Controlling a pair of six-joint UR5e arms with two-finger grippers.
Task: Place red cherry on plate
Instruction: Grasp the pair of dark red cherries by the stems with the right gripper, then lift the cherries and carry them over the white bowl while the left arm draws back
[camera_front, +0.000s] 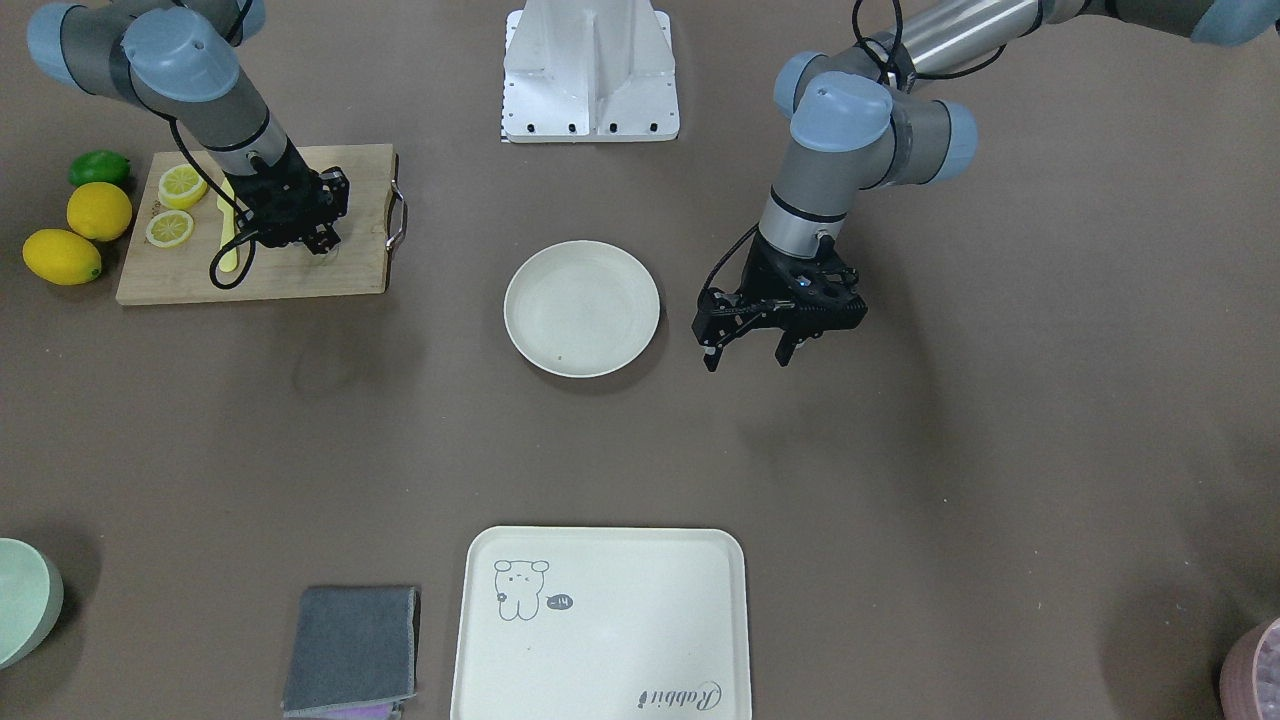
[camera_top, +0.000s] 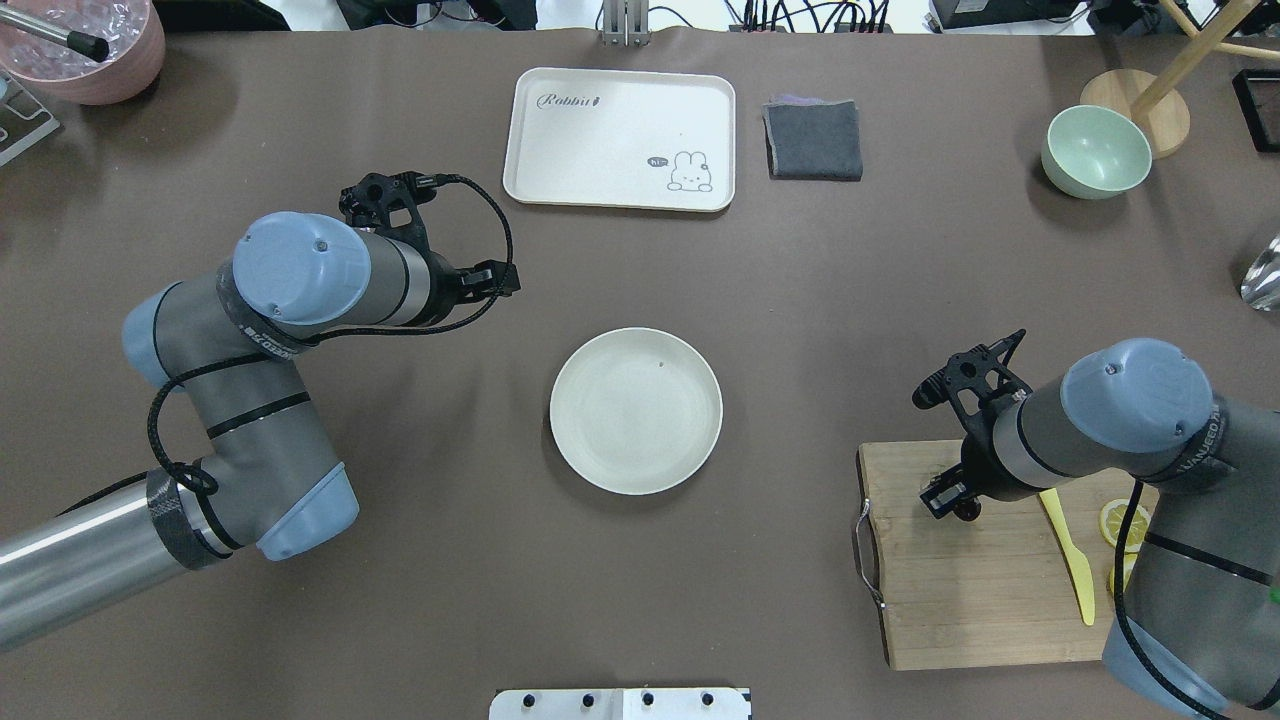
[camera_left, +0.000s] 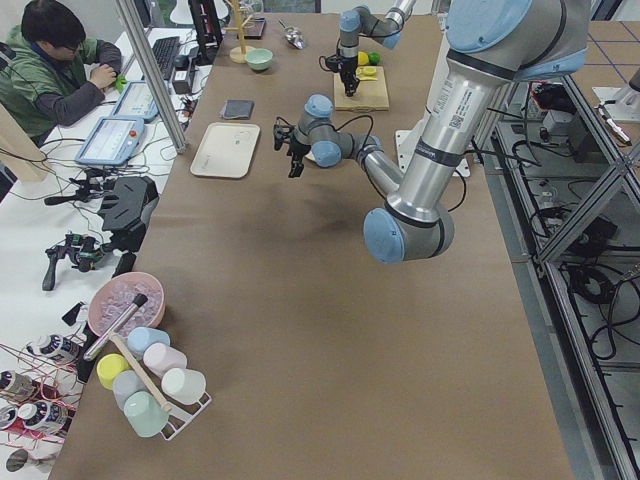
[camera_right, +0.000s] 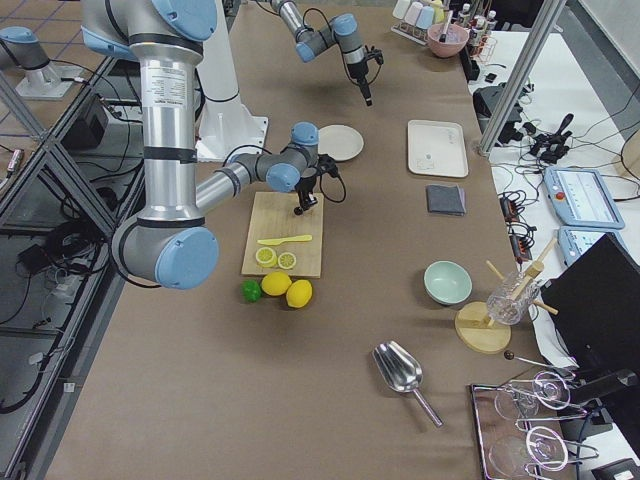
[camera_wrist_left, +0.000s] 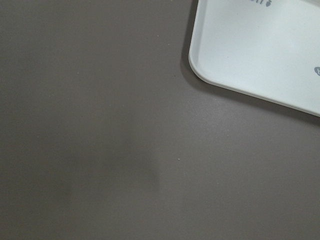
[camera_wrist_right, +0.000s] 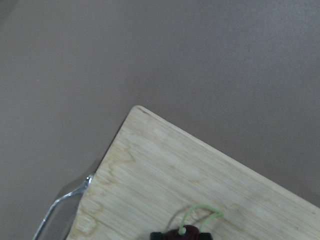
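The red cherry shows at the bottom edge of the right wrist view as a dark maroon shape with a thin green stem loop. It sits between two black fingertips that stand close together. My right gripper reaches down to the wooden cutting board and looks shut on the cherry. The round off-white plate lies at the table's middle with nothing on it. My left gripper hovers open beside the plate, on the side away from the board, and holds nothing.
Lemon slices and a yellow knife lie on the board. Two whole lemons and a lime sit beside it. A bear-print tray, a grey cloth and a pale green bowl line the far edge.
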